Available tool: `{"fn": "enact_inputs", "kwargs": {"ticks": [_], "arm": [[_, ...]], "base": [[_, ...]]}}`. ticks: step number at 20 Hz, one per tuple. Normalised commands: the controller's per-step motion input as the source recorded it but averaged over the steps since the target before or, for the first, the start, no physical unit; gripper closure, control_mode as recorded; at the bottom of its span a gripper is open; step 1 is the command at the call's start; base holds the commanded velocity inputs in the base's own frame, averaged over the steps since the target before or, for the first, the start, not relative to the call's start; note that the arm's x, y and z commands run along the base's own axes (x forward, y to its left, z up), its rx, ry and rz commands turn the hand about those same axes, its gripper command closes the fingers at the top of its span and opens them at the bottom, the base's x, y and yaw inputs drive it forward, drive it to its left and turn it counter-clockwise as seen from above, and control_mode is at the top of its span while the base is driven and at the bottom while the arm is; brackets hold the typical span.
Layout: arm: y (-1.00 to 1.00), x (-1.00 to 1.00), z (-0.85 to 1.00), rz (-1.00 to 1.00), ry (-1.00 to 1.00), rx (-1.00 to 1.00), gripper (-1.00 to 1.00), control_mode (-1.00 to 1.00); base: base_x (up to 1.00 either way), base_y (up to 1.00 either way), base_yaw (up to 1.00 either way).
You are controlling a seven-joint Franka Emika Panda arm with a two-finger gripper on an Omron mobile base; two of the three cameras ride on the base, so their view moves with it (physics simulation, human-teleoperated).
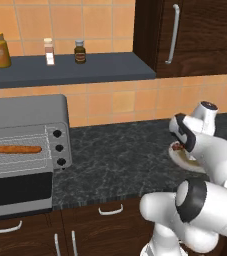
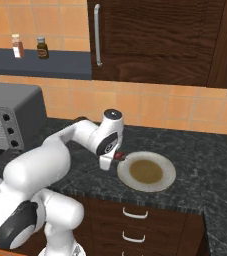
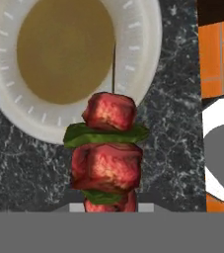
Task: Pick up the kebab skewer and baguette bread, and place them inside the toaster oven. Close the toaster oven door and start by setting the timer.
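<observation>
The fingers are closed on the kebab skewer, holding it above the dark stone desk at the left rim of the white plate. The baguette bread lies on the wire rack inside the toaster oven, which stands well apart at the left. The toaster oven door hangs open below the rack.

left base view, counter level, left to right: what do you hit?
baguette bread on the rack → toaster oven knob column → bare dark counter → gripper shut on the kebab skewer → white plate
</observation>
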Motion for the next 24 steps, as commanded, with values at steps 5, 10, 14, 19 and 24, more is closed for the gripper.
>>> {"fn": "enact_inputs", "kwargs": {"ticks": [5, 10, 14, 19, 24], "arm": [[1.00, 0.00, 0.58, 0.00, -0.07, -0.05, 1.00, -1.00], [1.00, 0.01, 0.55, 0.00, -0.05, -0.04, 1.00, -1.00], [1.00, 0.00, 0.51, 0.00, -0.04, -0.02, 1.00, -1.00], [1.00, 0.03, 0.43, 0.00, -0.01, -0.04, 1.00, -1.00], [1.00, -0.05, 0.33, 0.00, 0.00, -0.05, 1.00, -1.00]], "base": [[0.00, 0.00, 0.00], [0.00, 0.00, 0.00], [0.00, 0.00, 0.00], [0.00, 0.00, 0.00], [0.00, 0.00, 0.00]]}}
